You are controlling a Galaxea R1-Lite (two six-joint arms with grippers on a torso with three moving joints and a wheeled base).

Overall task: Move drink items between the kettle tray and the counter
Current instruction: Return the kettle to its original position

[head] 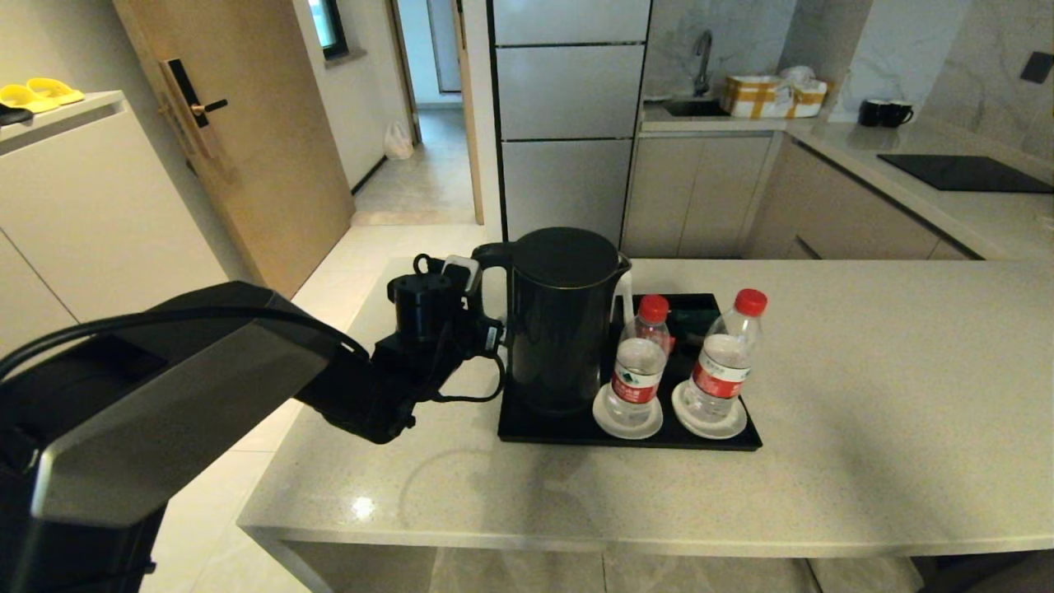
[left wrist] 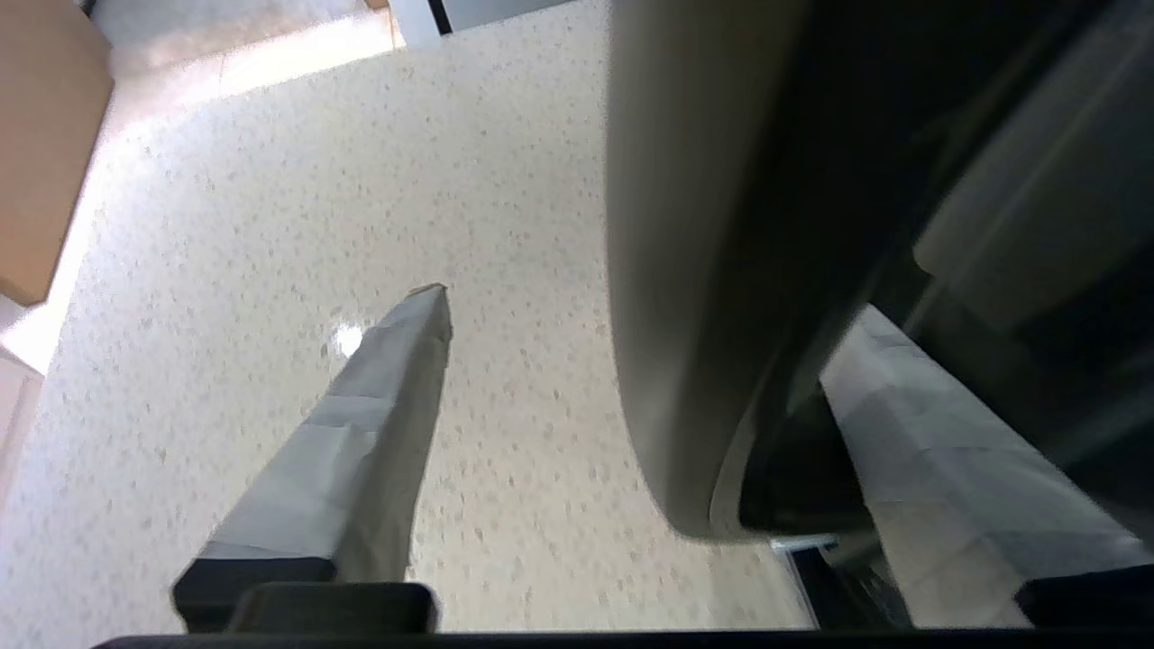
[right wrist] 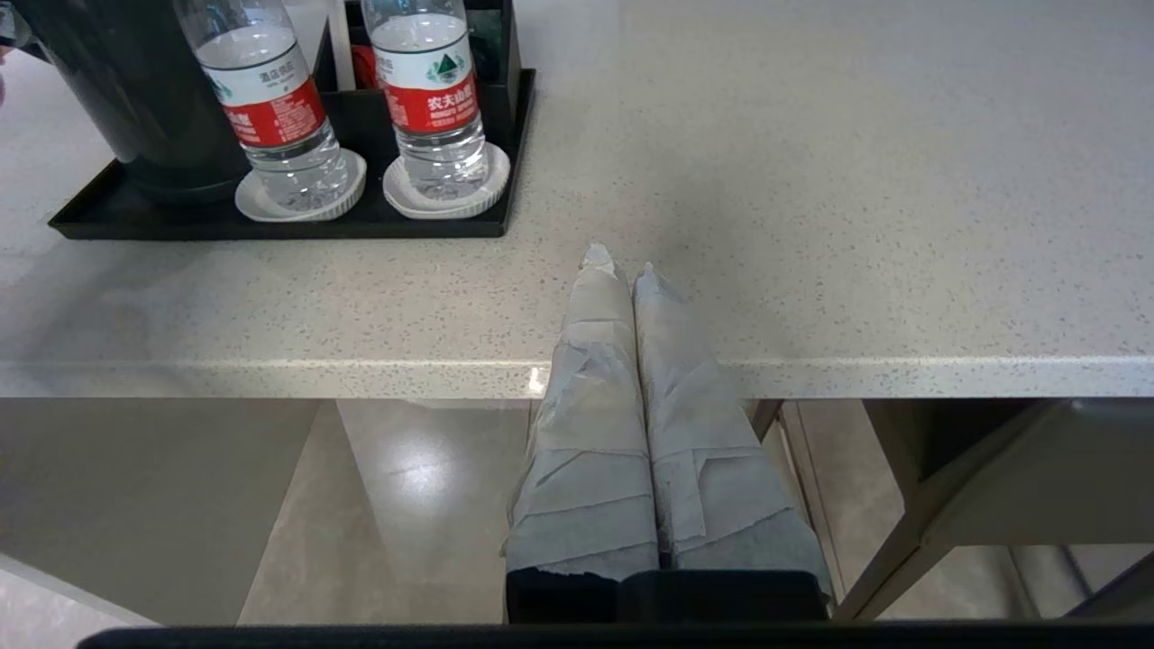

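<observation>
The tall black kettle (head: 560, 321) stands at the left end of the black kettle tray (head: 543, 432) on the beige counter (head: 865, 395). Two red-capped water bottles (head: 638, 362) (head: 725, 358) stand on white saucers (head: 627, 424) on the tray's front. My left gripper (head: 478, 284) is open at the kettle's loop handle (left wrist: 685, 315), which sits between the spread taped fingers (left wrist: 388, 424) with a clear gap to one of them. My right gripper (right wrist: 622, 261) is shut and empty, just at the counter's front edge, right of the tray (right wrist: 270, 225).
My left arm (head: 247, 371) reaches in over the counter's left edge. Bare counter (right wrist: 811, 180) lies right of the tray. Farther back stands another counter with a black hob (head: 963, 173), two black mugs (head: 885, 113) and a taped box (head: 770, 96).
</observation>
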